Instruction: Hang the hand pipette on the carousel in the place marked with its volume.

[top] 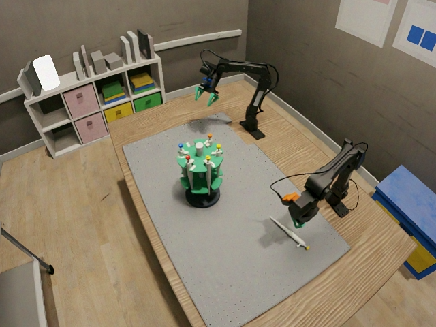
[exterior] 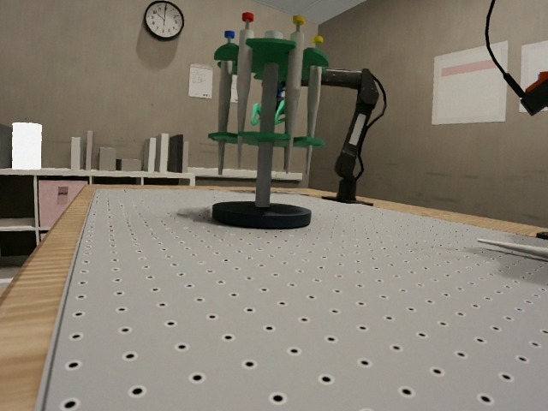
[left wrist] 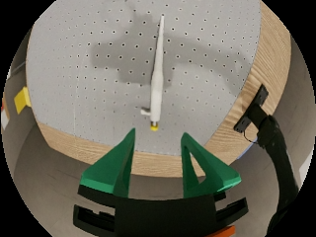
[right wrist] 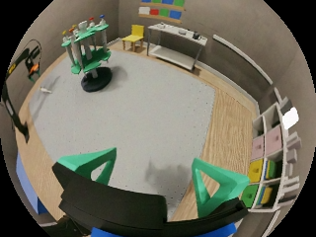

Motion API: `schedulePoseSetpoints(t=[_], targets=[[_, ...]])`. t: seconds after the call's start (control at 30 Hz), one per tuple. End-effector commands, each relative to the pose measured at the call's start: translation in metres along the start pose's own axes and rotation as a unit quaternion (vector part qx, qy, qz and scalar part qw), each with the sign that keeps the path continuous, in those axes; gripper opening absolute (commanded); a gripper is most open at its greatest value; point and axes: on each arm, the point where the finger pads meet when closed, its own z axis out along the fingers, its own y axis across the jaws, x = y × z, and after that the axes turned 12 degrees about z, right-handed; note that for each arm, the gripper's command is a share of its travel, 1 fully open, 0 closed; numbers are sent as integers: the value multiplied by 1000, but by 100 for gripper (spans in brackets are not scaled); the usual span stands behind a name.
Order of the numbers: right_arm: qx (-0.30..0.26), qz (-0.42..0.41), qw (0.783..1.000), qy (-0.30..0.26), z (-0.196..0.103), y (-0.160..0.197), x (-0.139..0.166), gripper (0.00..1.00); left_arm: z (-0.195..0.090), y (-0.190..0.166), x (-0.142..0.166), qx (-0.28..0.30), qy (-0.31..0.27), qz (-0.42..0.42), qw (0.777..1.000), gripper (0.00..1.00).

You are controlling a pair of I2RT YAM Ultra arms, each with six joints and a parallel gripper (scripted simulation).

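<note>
A white pipette with a yellow push button (top: 289,234) (left wrist: 156,89) (right wrist: 45,90) lies on the grey mat; only its tip end shows in the exterior view. The volume print cannot be read. My left gripper (top: 298,225) (left wrist: 159,134) is partly open and empty, above the mat near the pipette; in its wrist view the button lies just beyond the fingertips. The green carousel (top: 199,165) (exterior: 271,48) (right wrist: 92,61) stands on a dark round base and holds several pipettes with red, blue, yellow and orange buttons. My right gripper (top: 206,99) (right wrist: 155,158) is wide open and empty, high beyond the carousel.
The grey perforated mat (top: 225,253) (exterior: 221,354) covers much of the wooden table (top: 380,257). The carousel is the tall obstacle between the two grippers. A shelf (top: 56,133) and a blue cabinet (top: 410,197) stand beyond the table.
</note>
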Motion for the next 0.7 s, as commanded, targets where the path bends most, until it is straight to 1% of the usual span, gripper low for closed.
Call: schedulePoseSetpoints(t=[0.0,0.33,0.37,0.5,0.67], targets=[[-4,-4,1000,-11,-1,-3,-5,100,-10,3,0,-13,0,0,1000,54],[-4,-4,1000,-11,-1,-3,-5,100,-10,3,0,-13,0,0,1000,54],[-4,-4,1000,-11,-1,-3,-5,100,-27,1,6,-35,-10,-22,999,100],[-4,-4,1000,-11,-1,-3,-5,100,-51,-10,19,-66,-42,-79,994,100],[-4,-4,1000,-11,-1,-3,-5,100,-81,-23,36,-104,-83,-148,980,100]])
